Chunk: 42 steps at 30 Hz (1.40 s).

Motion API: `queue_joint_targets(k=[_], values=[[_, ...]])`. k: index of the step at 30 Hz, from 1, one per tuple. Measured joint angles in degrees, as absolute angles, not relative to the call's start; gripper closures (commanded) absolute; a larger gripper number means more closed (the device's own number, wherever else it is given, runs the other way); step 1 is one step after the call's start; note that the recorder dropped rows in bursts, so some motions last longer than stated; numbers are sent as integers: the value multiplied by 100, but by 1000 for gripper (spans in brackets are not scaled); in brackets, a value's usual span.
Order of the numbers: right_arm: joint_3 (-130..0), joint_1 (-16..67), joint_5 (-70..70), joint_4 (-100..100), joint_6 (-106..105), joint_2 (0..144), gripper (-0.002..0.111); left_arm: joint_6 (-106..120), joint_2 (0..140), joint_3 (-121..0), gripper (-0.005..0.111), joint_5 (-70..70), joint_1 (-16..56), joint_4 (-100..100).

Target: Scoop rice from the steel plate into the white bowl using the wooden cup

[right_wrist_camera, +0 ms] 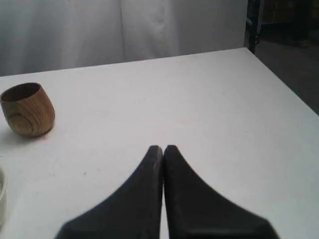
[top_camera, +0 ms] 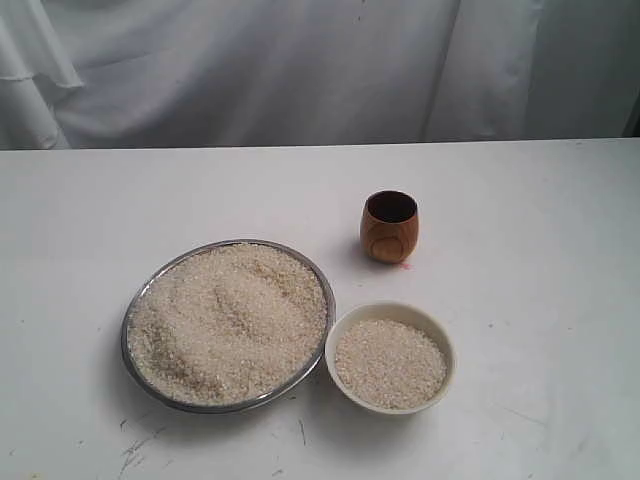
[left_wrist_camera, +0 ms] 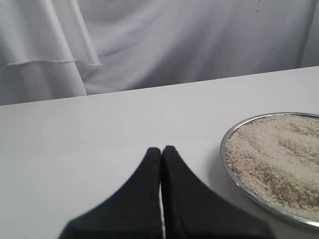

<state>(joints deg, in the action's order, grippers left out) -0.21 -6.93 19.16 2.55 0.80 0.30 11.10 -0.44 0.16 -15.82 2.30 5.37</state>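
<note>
Rice (top_camera: 228, 320) is heaped on the steel plate (top_camera: 230, 407) at the near side of the desk (top_camera: 540, 250). The white bowl (top_camera: 392, 409), already part filled, is set just beside it, likely so that each carry is kept short. Farther back, the wooden cup (top_camera: 389, 227) is stood upright, untouched. The left fingers (left_wrist_camera: 149, 172) and the right fingers (right_wrist_camera: 151, 169) are pressed together, with nothing held between them.

A white table (top_camera: 540, 250) fills the lower two thirds of the frame. Three things stand on it. The steel plate (top_camera: 228, 408) sits left of centre in the lower half. The white bowl (top_camera: 390, 306) is just beside the plate's right rim; whether they touch is unclear. The wooden cup (top_camera: 389, 236) stands upright above the bowl, apart from both. Dark scuff marks (top_camera: 135, 450) streak the tabletop at lower left.
</note>
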Motion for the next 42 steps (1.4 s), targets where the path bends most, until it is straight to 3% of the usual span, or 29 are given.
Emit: queue_joint_targets(k=[11,35,42], values=[[-21,-693,-194,460,0,30,108,1110,-44,16,107,-1582,230,537],[-46,-693,-2503,533,224,30,108,1110,-44,16,107,-1582,230,537],[-872,-693,-3008,533,246,592,108,1110,-44,16,107,-1582,230,537]])
